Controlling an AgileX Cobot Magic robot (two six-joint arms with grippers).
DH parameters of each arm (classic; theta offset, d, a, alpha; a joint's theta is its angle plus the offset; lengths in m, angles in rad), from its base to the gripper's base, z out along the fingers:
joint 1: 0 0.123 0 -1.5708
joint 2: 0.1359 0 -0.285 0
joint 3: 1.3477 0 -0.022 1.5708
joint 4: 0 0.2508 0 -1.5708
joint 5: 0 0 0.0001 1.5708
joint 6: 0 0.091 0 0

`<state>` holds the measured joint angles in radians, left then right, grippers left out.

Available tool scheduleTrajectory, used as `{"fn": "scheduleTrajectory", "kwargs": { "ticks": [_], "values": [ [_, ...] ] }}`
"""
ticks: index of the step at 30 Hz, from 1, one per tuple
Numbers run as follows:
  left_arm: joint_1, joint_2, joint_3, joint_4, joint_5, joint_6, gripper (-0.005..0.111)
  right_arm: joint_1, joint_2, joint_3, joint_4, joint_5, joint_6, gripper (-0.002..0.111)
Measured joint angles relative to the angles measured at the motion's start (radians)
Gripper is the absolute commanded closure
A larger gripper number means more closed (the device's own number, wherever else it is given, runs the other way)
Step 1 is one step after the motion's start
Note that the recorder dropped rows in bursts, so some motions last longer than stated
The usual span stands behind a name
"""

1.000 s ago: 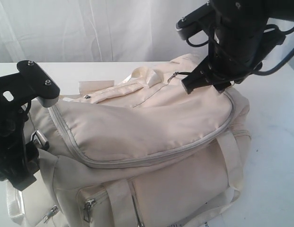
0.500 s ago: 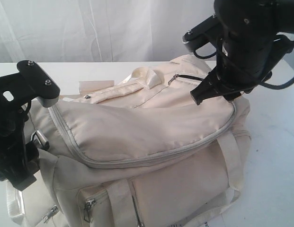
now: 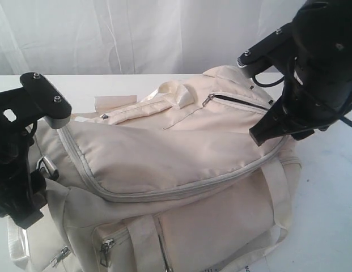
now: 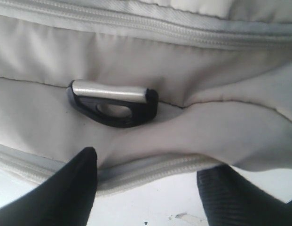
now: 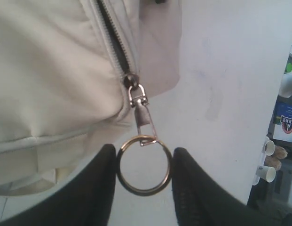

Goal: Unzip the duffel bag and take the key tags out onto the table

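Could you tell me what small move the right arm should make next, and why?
Probably draw the right pincer along the zipper line, away from the opened part, towing the slider. It pinches the metal ring on the pull, and the duffel bag shows only a short dark slit open, with the key tags not in sight.

Sheeny cloth duffel bag (image 3: 164,153), shiny metal ring (image 5: 145,191), matt table (image 3: 329,215).
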<state>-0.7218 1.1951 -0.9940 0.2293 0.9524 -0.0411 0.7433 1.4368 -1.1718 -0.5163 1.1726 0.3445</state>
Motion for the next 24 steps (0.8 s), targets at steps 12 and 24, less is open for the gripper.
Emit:
{"fn": "scheduleTrajectory", "kwargs": {
  "ticks": [12,24],
  "values": [
    [0.000,0.000,0.000,-0.002,0.002,0.000,0.042,0.000,-0.122,0.101,0.016,-0.009,0.039,0.108],
    [0.000,0.000,0.000,-0.004,0.000,0.000,0.042,0.000,-0.143,0.219,0.028,-0.149,0.133,0.108]
  ]
}}
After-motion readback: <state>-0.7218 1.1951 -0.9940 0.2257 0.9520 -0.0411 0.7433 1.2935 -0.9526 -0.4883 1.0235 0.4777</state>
